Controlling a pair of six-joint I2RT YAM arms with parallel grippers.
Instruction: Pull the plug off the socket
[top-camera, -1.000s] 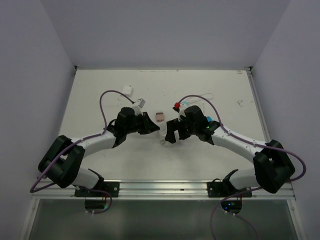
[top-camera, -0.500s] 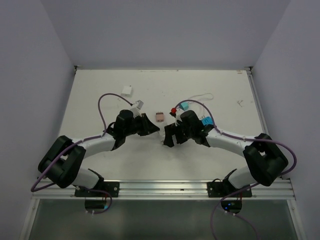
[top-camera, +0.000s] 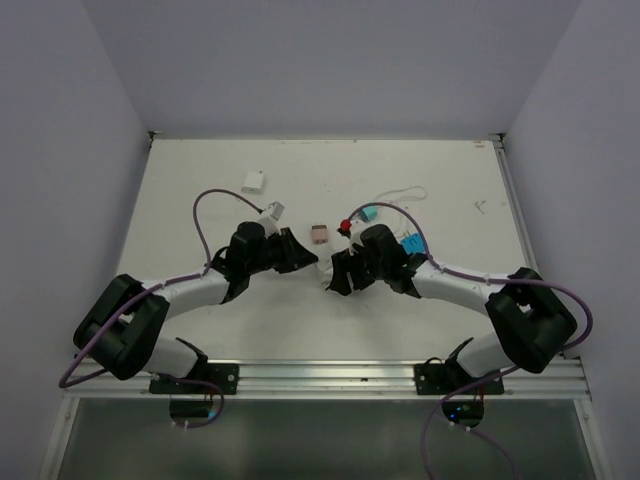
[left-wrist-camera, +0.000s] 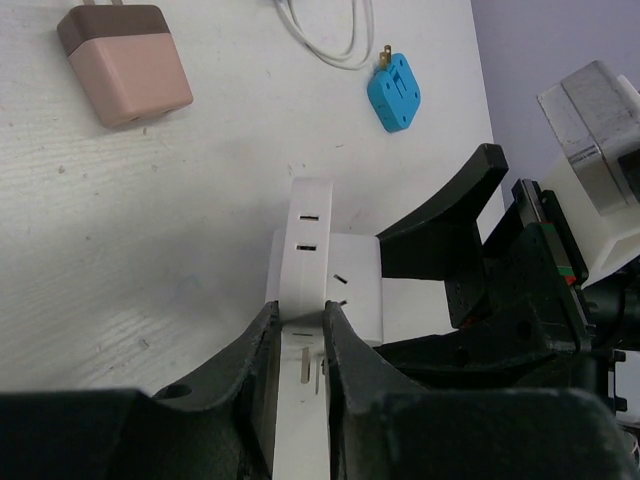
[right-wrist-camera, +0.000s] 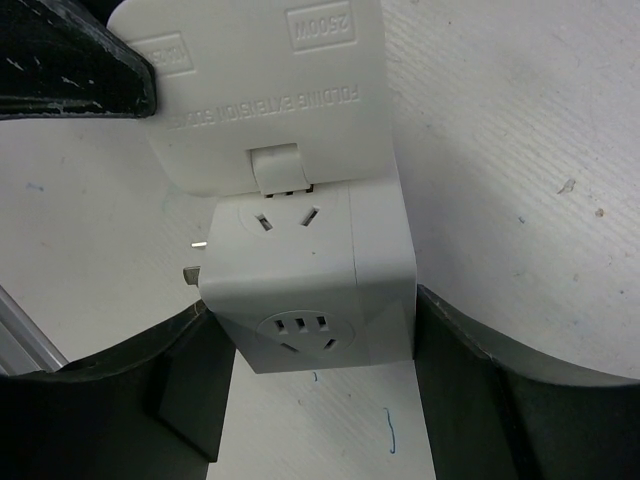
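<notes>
Embossed "2500W", upside down, on the flat white block (right-wrist-camera: 265, 100), longer embossed line there not clearly legible

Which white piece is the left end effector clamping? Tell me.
The flat white plug, edge-on in the left end effector; the cube socket it plugs into sits inside the right end effector.

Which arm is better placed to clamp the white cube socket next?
Right: the right fingers flank the white plastic cube socket; the left fingers are shut on the flat white rectangular block plugged into it.
</notes>
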